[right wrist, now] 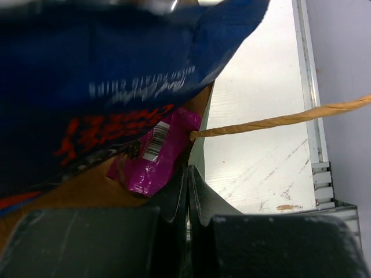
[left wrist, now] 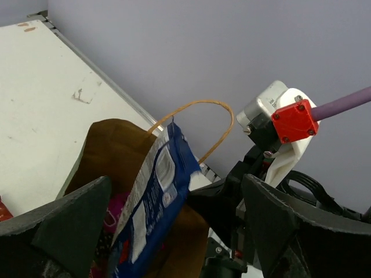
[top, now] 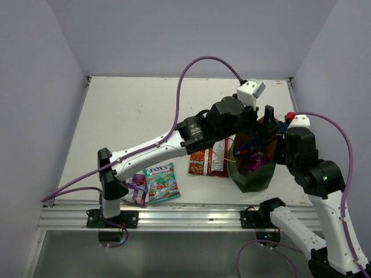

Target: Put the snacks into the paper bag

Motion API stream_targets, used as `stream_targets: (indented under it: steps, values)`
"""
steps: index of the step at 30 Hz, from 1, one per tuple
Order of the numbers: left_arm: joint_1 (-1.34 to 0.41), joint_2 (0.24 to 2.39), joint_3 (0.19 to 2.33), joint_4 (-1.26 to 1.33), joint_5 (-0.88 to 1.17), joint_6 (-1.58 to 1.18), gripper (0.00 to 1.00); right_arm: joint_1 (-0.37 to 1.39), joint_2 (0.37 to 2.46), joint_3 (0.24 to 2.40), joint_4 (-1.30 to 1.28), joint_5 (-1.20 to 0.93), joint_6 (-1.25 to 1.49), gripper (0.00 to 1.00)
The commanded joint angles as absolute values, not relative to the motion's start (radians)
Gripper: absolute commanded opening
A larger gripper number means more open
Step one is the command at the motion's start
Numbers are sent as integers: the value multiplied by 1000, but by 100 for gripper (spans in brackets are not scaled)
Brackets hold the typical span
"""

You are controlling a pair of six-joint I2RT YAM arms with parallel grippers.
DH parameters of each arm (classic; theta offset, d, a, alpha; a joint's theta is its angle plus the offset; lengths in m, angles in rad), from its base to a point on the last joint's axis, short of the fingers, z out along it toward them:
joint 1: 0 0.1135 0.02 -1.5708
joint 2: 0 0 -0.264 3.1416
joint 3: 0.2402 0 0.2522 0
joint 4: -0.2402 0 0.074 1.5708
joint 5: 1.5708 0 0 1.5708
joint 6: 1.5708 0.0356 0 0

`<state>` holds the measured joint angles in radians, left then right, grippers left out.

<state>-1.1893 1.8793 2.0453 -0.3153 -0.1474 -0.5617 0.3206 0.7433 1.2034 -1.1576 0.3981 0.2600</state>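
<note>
The blue chip bag (left wrist: pixel 153 197) stands inside the paper bag (left wrist: pixel 110 145), between the wide-spread fingers of the left end effector (left wrist: pixel 177 182), while the right end effector (right wrist: pixel 187 188), at 3 o'clock, pinches the rim.

Lavender walls (top: pixel 191 35) boxing in scuffed white tabletop (top: pixel 127 116) on three sides. Aluminium rail (top: pixel 185 217) running along near edge. Light falling flat, even.

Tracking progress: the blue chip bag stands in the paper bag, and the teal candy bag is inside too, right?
No. The top external view shows the teal candy bag on the table by the left arm's base, outside the paper bag. The blue chip bag does stand in it.
</note>
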Motion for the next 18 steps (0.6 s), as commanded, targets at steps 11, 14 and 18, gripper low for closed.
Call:
stream_targets:
  steps: [11,14,18]
  values:
    - [-1087,1539,1763,-337,-499,-530,100,322,736,1204,-1137,373,236,0]
    - [-927,1476,1510,-410,-447,-641,100,322,736,1204,-1137,368,236,0]
    - [-847,1538,1274,-358,-307,-701,100,322,735,1204,-1137,365,235,0]
